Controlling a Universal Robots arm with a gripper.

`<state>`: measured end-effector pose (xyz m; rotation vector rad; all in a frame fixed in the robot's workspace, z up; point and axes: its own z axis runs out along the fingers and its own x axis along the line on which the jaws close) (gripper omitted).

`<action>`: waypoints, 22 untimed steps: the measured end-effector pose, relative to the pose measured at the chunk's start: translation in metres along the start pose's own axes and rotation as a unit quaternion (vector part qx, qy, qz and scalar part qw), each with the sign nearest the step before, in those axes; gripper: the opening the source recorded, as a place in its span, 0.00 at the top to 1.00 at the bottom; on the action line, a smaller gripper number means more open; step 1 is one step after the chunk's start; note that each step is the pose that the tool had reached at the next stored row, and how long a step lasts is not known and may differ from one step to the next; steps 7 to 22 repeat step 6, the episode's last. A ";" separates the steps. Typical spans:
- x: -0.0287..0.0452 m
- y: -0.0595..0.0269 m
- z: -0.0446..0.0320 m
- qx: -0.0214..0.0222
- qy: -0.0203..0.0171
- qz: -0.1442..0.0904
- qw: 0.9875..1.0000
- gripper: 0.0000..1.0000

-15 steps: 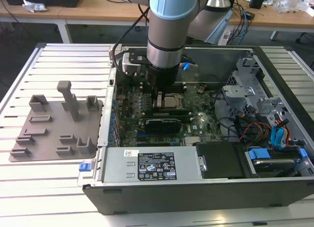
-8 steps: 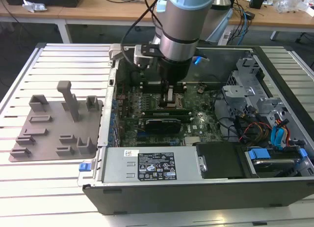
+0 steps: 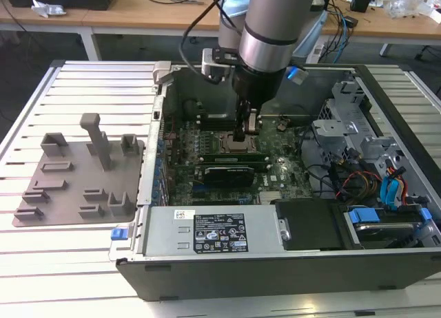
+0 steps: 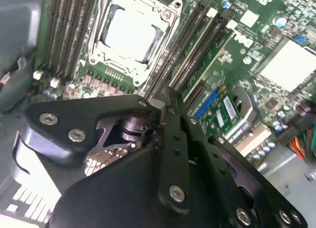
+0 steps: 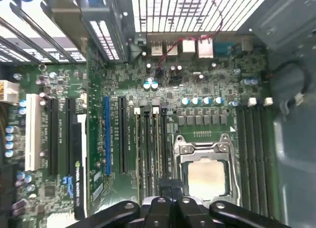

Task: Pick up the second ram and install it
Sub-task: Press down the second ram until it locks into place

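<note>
Four memory slots (image 5: 150, 144) run side by side right under my hand (image 5: 170, 188) in the first wrist view, with the processor socket (image 5: 207, 176) just beside them and its silver chip showing.

- Hand: narrow. My fingers (image 5: 163, 191) are drawn close together. I see nothing long or green between them, and I can't tell whether they pinch anything thin.
- Position: in the exterior view my hand (image 3: 246, 131) is down inside the open computer case (image 3: 275, 270), just above the motherboard (image 5: 197, 85), with the tips over the socket edge.
- Second ram (image 3: 231, 155): a long, thin stick on edge in the slot bank, just beneath and slightly past my fingertips. It lies between the socket and the graphics card (image 3: 224, 173). I can't tell from these views whether one stick or two stand there, or whether my fingers touch it.
- Second wrist view: my hand (image 4: 165, 97) has its linkage folded in towards the tips. The socket (image 4: 131, 33) is beyond them and dark slots run past on both sides.
- Farther from my hand: a blue expansion slot (image 5: 106, 134) lies on the far side of the memory bank from the socket.
- Well apart from my hand, outside the case: a grey tray (image 3: 76, 180) with raised blocks on the slatted surface (image 3: 83, 249).
- The power supply (image 3: 213, 232) sits along the near case wall.
</note>
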<state>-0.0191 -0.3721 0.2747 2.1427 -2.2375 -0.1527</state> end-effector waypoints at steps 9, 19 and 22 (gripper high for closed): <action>0.0000 0.0001 -0.0007 0.000 0.000 0.000 1.000 0.90; 0.0000 0.0001 -0.0007 0.000 0.000 0.000 1.000 0.90; 0.0000 0.0001 -0.0007 0.000 0.000 0.000 1.000 0.90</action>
